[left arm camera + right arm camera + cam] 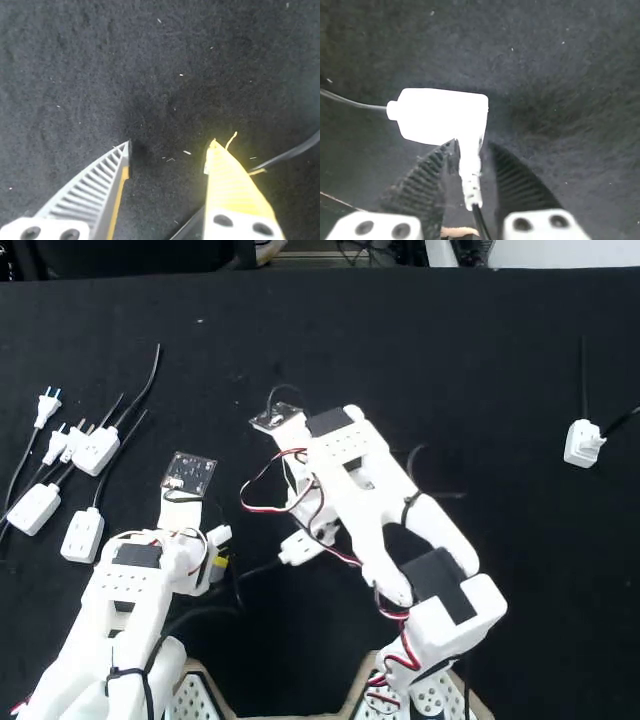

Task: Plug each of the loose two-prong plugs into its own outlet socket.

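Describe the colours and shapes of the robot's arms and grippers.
The left arm and right arm are blocky white with black motors and red wires. The left gripper has one grey ribbed finger, one yellow; the right gripper has black ribbed ones.

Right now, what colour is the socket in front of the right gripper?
The socket is white; the right wrist view shows it best.
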Controlling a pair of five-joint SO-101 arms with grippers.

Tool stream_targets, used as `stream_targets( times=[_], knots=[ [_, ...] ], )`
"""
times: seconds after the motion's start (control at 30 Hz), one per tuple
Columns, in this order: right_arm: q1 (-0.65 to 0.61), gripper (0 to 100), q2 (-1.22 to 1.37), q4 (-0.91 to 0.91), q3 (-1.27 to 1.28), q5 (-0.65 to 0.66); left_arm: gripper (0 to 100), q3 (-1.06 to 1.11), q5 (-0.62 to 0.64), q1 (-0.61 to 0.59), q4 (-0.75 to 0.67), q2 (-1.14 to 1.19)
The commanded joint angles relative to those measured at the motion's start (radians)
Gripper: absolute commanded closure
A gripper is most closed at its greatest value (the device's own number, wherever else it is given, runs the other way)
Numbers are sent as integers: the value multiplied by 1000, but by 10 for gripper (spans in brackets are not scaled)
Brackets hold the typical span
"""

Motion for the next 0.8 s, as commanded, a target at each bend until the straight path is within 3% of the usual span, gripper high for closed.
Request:
stream_targets(
  times=[0.0,0.23,0.4,0.57,0.77],
  knots=[
    [-20,832,-71,-26,-16,12,754,-4,8,12,-8,-8],
    [-23,829,-73,15,-157,12,754,-4,8,12,-8,-8],
    [-97,829,-77,117,-302,17,754,-4,8,12,-8,-8],
    [-172,829,-156,144,-320,110,754,-4,8,12,-6,-8],
    [-117,826,-252,140,-239,249,754,-4,8,10,-6,-8]
  ],
)
